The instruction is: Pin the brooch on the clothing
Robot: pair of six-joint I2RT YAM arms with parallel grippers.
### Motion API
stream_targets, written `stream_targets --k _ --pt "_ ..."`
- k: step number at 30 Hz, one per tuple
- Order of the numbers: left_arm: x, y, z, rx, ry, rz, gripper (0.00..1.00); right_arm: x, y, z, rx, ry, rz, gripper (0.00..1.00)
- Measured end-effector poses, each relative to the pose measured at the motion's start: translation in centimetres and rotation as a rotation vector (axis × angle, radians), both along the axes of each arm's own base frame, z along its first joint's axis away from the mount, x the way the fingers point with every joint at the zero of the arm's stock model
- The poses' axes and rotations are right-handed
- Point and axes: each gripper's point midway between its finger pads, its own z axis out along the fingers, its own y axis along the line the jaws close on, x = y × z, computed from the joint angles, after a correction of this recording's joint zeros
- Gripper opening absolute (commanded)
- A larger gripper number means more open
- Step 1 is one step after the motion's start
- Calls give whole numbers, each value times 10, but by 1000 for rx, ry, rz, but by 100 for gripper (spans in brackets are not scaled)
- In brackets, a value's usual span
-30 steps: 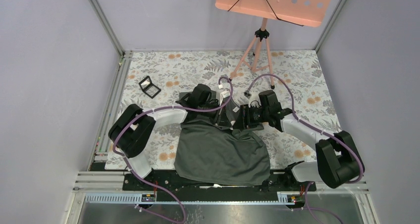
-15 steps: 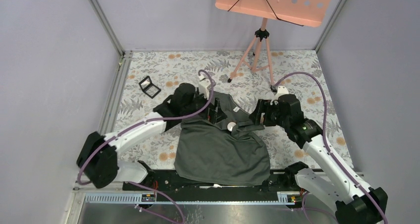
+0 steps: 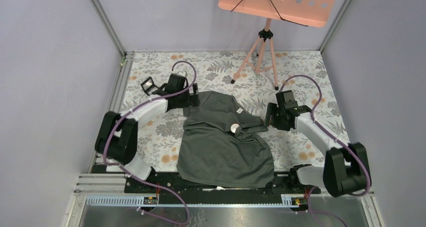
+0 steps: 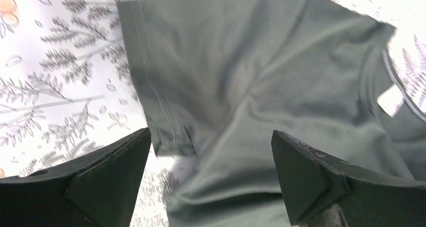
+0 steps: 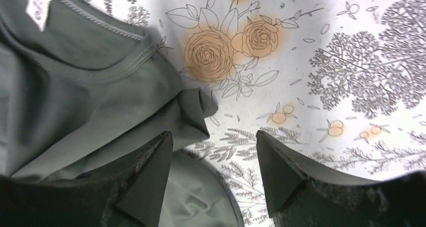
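Shirt (image 3: 221, 154) is lying limp on the worktop (image 3: 306, 76), w/ the brooch (image 3: 234, 128) resting on it toward 12 o'clock. Left claw (image 3: 193, 99) is hovering spread apart at the shirt's 10 o'clock edge, right claw (image 3: 269, 120) likewise at 2 o'clock, both empty. Brooch is prob. light, rigid, tiny, so pinching its rim is looking best. Cloth is soft, likely bunching.
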Motion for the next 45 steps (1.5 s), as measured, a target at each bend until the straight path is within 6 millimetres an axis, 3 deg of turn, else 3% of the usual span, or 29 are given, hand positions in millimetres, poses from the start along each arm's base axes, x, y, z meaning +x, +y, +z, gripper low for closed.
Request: stream_targets --k 4,10,16,23,24,28,33,37,41,45 --pt "28 11 -20 72 57 64 98 7 2 -18 7 67 -5 65" --pt "55 32 -37 140 96 137 95 27 18 -21 70 64 28 64" --pt "69 39 -49 162 128 161 81 50 32 -24 117 65 56 51" --pt "69 39 -63 179 176 166 34 56 44 -31 168 88 94 5" --pt "69 39 -63 178 177 169 25 58 45 -30 171 87 97 1" --pt "72 42 -62 186 176 175 0 71 51 -22 189 65 107 0" --pt "79 51 -59 181 167 201 0 105 56 4 181 -1 118 0" --pt "84 70 -58 182 166 244 0 151 56 42 137 -117 120 0" --pt "92 91 -57 180 152 301 0 189 55 67 100 -205 119 0" --pt "96 115 -48 165 124 374 0 212 55 74 72 -247 122 0"
